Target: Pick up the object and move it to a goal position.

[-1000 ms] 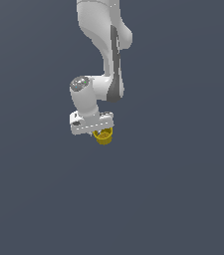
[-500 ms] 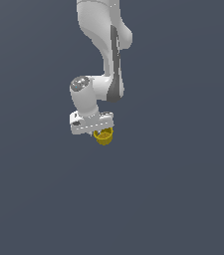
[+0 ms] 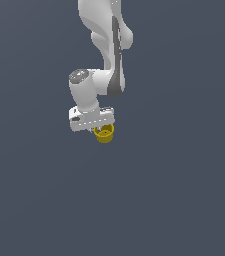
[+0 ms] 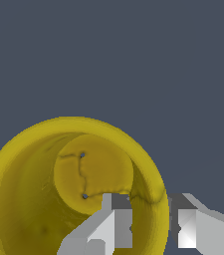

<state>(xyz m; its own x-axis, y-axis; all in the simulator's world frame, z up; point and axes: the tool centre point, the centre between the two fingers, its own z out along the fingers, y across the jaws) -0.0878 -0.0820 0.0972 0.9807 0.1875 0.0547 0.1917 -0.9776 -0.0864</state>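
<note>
The object, a small mustard-yellow cup (image 3: 104, 134), hangs just under the white gripper (image 3: 103, 130) in the exterior view, near the middle of the picture. The wrist view looks straight down into the cup (image 4: 58, 199), showing its thick rim and round bottom. One finger (image 4: 116, 219) is inside the cup and the other finger (image 4: 185, 226) is outside, so the jaws are shut on the cup's wall and rim. In the exterior view the fingertips are hidden behind the gripper body and the cup.
A plain dark grey surface (image 3: 184, 200) fills everything around the arm in both views. The white arm (image 3: 106, 40) reaches down from the upper edge of the exterior view. Nothing else shows.
</note>
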